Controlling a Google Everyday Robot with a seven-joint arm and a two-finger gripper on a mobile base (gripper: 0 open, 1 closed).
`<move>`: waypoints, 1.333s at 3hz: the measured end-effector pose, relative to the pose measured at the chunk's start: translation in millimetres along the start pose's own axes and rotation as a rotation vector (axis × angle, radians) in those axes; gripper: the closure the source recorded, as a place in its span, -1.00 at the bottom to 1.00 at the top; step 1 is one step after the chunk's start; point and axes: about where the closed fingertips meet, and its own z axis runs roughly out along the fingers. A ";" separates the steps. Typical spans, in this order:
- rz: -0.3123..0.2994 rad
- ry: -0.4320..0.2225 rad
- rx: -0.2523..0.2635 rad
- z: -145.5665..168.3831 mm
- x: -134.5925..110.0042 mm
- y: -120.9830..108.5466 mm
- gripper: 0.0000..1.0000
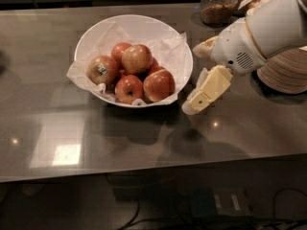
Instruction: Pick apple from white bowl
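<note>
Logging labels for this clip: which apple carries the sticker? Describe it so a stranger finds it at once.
On the grey counter sits the white bowl, the gripper open beside its right rim. Inside, the stickered apple lies leftmost of the pile, against the crinkled paper; it alone shows a small white label.

The gripper (pixel 194 80), just right of the white bowl (pixel 139 23), has blocky cream-yellow fingers (pixel 208 87) with paler tips. Behind it, the arm (pixel 268 30) is a smooth, rounded white shell with a thin tan seam band and a small slotted vent grille.
</note>
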 end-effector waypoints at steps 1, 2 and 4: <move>0.003 -0.030 -0.026 21.7 -14.5 1.5 -0.43; -0.006 -0.051 -0.031 30.3 -28.5 0.4 0.03; 0.003 -0.065 -0.018 36.2 -36.9 -6.1 -0.28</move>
